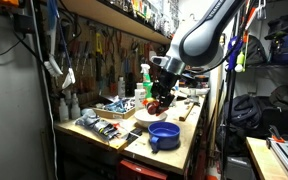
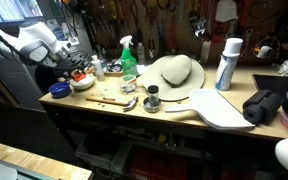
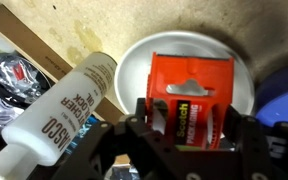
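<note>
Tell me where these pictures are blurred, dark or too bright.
Wrist view: the gripper is near the lens, dark and blurred, while the red tape pack over the white bowl is sharper. In an exterior view, a dark upright stands off to the side and the bench is brightly lit. In an exterior view, the pale hat looks bright against the dark tool wall.

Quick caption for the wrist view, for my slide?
Claw straddles a red tape dispenser over a white bowl, white bottle alongside.
</note>
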Robot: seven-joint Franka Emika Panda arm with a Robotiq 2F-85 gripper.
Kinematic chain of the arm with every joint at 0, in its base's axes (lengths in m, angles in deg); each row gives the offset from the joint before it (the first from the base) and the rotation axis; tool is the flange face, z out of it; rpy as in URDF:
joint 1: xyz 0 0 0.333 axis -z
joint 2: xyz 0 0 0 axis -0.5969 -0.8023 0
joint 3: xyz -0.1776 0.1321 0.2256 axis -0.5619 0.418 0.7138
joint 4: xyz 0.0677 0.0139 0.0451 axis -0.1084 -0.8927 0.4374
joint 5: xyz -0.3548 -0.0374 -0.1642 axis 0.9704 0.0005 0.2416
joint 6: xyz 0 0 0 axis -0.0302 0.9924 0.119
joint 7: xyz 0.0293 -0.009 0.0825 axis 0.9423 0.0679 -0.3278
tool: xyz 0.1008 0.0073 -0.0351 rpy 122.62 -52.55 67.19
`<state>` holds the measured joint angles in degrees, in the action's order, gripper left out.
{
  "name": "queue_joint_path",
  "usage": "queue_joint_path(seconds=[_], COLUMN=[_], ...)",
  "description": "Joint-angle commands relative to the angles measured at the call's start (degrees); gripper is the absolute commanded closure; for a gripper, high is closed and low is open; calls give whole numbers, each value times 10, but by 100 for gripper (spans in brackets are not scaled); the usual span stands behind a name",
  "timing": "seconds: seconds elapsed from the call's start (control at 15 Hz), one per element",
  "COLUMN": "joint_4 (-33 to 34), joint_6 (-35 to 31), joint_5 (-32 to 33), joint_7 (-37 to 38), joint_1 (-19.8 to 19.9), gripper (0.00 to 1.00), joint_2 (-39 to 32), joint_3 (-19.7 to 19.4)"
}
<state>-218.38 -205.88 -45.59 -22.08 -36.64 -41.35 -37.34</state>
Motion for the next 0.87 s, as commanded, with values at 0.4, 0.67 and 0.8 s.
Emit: queue_joint_path(seconds=[0.4,0.67,0.8], joint_4=[31,63,81], joint_6=[49,214,184], joint_5=[-4,-221,-192], joint_7=[35,-139,-108], joint_1=[7,-50,-43], gripper=[0,0,0], joint_2=[5,129,83], joint_3=[-3,-93,-81])
